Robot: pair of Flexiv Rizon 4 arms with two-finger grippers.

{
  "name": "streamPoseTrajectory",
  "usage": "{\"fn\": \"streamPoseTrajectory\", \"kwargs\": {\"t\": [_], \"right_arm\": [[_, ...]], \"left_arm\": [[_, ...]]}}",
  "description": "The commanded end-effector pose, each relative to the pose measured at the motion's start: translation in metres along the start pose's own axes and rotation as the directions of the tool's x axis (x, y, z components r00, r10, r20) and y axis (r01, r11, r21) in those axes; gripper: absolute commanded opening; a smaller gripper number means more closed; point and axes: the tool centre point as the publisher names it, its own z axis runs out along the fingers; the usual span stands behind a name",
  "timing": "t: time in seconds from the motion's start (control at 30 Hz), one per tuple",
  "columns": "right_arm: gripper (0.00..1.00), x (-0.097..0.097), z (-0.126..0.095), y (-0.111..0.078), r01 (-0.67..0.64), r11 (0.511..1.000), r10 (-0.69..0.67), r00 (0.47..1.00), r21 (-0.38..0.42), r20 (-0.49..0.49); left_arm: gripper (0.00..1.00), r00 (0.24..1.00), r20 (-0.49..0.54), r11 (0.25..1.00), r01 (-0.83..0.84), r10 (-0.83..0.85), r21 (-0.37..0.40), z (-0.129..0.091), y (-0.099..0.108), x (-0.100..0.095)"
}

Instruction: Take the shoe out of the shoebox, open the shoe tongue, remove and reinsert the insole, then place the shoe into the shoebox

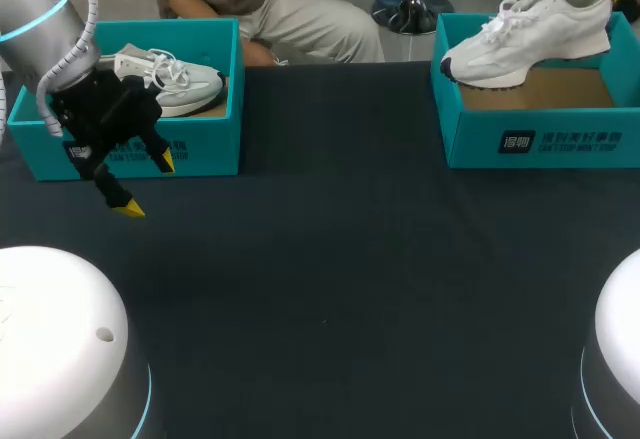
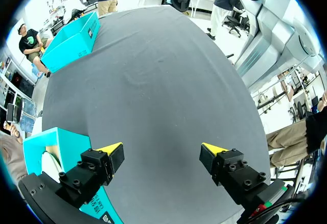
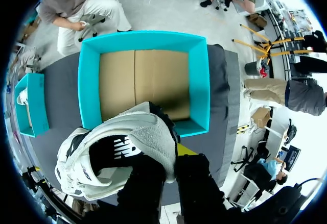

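Progress is judged to stand at one of the task's two lifts, out of the box or back into it. Which of the two it is cannot be settled from what is shown.

The open teal cardboard shoebox (image 3: 199, 81) is seen directly beneath the right claw (image 3: 171, 170), and its brown floor is bare. The white lace-up sneaker (image 1: 530, 39) is held in the air above that box. It is gripped at the heel collar, and the right claw's fingers are closed on the collar from both sides.

A dark lining is seen through the sneaker's opening, so an insole appears to be seated. The laces look looped and done up. From this the tongue and insole steps are judged more likely to lie ahead, though that is not certain. In either case the final placing into the box is not yet done.

The left claw (image 1: 147, 186) is spread wide and nothing is held in it. It hangs over the dark cloth-covered table (image 1: 330, 259). A second teal shoebox (image 1: 200, 149) stands just beside it, and a pale grey-white sneaker (image 1: 185, 84) lies inside that box.

Counted from largest to smallest:
- One table is seen.
- Two teal shoeboxes are seen — one under the right claw and one beside the left claw.
- Two sneakers are seen, one lifted and one boxed.
- Two claws are seen, one closed on the sneaker and one open.
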Motion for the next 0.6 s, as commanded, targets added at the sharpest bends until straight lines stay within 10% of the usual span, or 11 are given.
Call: {"fn": "streamPoseTrajectory", "kwargs": {"t": [0.03,0.6], "right_arm": [[0.0,-0.002,0.001,-0.002,-0.058,0.998,0.058,0.998,0.001,0.0],[0.0,-0.016,0.017,-0.015,-0.236,0.972,0.236,0.971,0.017,-0.02]], "left_arm": [[1.0,1.0,-0.001,1.0,0.0,0.0,-0.003,0.0,0.0,0.0],[1.0,1.0,-0.001,1.0,0.0,0.0,-0.003,0.0,0.0,0.0]]}}
